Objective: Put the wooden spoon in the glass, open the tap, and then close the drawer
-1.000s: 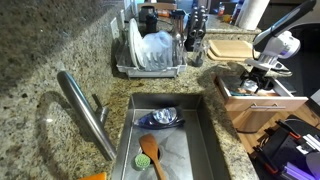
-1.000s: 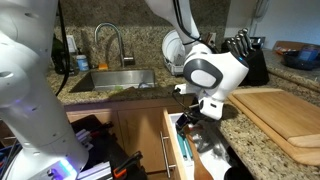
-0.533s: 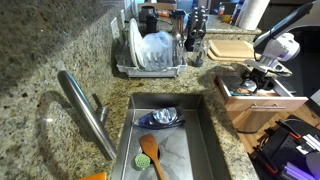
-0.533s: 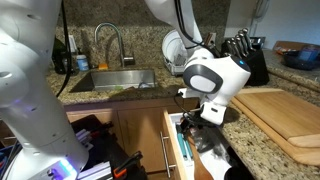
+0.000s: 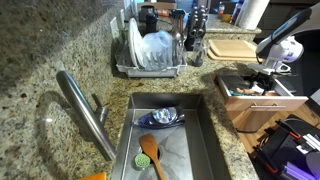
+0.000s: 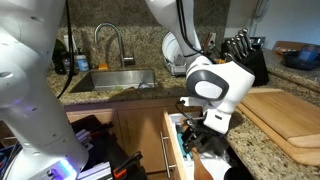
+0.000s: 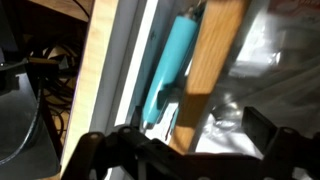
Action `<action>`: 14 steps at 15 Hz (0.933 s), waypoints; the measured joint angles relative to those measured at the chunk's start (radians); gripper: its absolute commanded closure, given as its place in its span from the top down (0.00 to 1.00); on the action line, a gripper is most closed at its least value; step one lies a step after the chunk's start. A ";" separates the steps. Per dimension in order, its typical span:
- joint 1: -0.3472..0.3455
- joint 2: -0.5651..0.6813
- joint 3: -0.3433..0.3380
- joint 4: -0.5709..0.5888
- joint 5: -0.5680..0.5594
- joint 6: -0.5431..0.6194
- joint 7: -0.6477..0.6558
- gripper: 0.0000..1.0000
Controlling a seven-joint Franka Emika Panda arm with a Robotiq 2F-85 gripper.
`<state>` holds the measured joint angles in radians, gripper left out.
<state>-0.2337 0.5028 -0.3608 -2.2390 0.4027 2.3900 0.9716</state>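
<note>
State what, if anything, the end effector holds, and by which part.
Cannot be told: the end effector straddles one end of a flat orange-brown wooden strip, but contact is unclear.

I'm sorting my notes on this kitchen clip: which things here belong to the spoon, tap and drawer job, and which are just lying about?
Job: wooden spoon, tap, drawer. I cannot pick out the glass.

Lying about: green utensil, dish rack, cutting board, knife block, teal-handled tool.

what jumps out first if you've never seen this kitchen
The robot's gripper at the open drawer beside the sink grabs attention first. Next, the slanted steel tap in the foreground, and the wooden spoon lying in the sink.
</note>
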 measured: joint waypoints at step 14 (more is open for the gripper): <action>-0.020 0.015 0.015 0.004 -0.001 -0.029 0.003 0.60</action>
<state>-0.2541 0.5179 -0.3455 -2.2349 0.4013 2.3611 0.9749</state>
